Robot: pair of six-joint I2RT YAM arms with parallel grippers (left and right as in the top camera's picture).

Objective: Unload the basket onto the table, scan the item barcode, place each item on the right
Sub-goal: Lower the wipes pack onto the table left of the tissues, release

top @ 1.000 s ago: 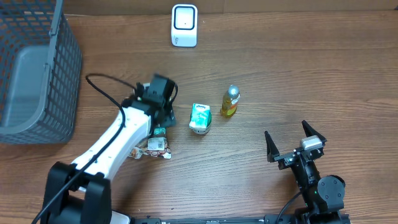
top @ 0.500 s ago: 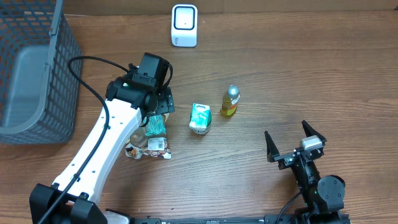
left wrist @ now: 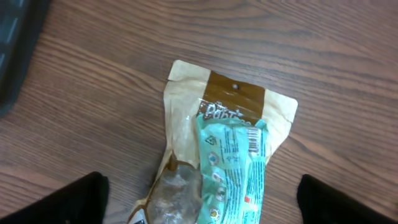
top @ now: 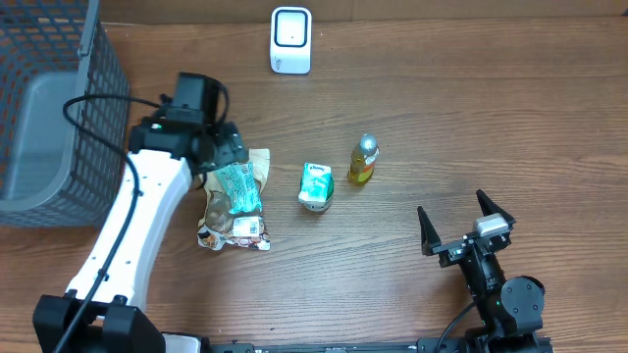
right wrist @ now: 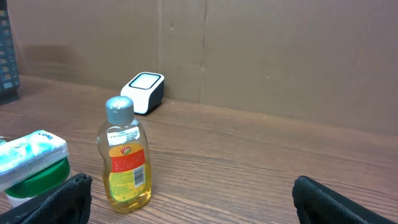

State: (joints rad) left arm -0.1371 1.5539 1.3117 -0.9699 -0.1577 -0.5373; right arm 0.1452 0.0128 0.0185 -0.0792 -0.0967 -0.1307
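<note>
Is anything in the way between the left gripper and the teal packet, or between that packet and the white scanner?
Nothing visible. The open left gripper hangs well above the teal packet, which lies on a brown pouch; only bare table separates it from the white scanner.

Lighting even and diffuse from above; table (top: 442,108) moderately bright, shadows short and soft. Overhead view sharp. Left wrist view slightly soft, with the fingertips (left wrist: 65,204) dark and blurred. Right wrist view: bottle (right wrist: 126,158) crisp, near carton (right wrist: 28,155) defocused.

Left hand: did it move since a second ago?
Yes. The left hand drew left, away from the yellow bottle, toward the grey wire basket.
</note>
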